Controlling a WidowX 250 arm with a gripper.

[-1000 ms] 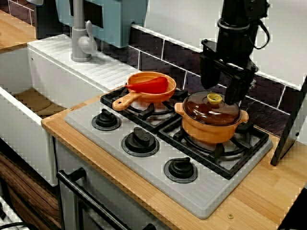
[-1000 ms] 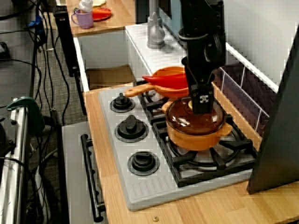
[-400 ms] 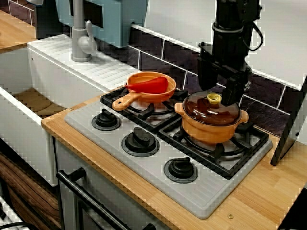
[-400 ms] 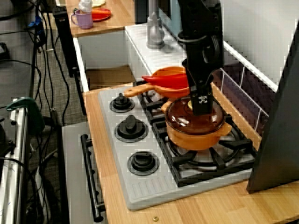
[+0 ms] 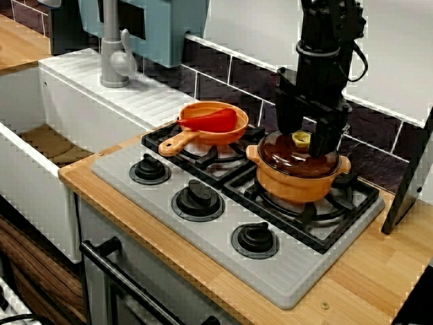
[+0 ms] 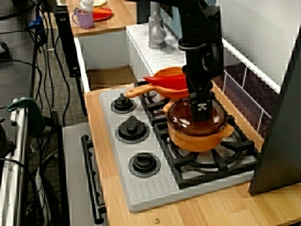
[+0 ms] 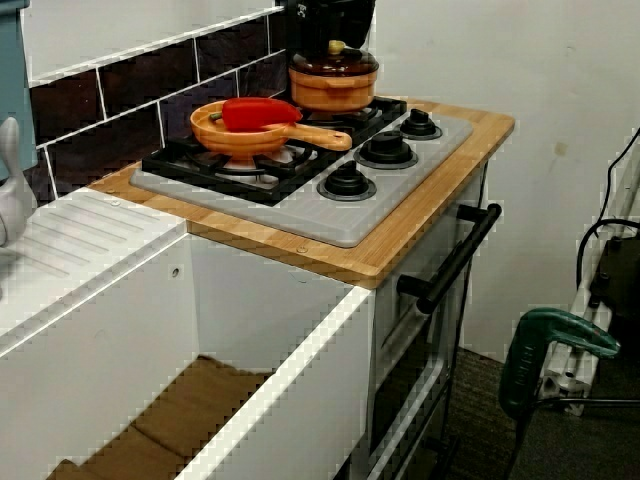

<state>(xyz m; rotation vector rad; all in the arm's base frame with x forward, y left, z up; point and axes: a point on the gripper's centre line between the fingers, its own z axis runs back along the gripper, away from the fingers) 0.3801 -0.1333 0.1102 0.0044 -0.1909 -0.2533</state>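
Over the pot lid (image 5: 287,160), the pincer (image 5: 305,139) stands apart astride its yellow knob (image 5: 301,140), tiled wall (image 5: 223,73) close behind.

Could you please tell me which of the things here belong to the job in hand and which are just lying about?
In hand: gripper, open astride the yellow knob of the brown lid; orange pot beneath.
Lying about: orange pan holding a red utensil; faucet; purple mug.

Orange pot (image 5: 298,184), round, short side handles, upright on black hob grate (image 5: 357,191), brown see-through lid (image 5: 298,159) seated level on it, yellow knob (image 5: 301,139) at lid centre.
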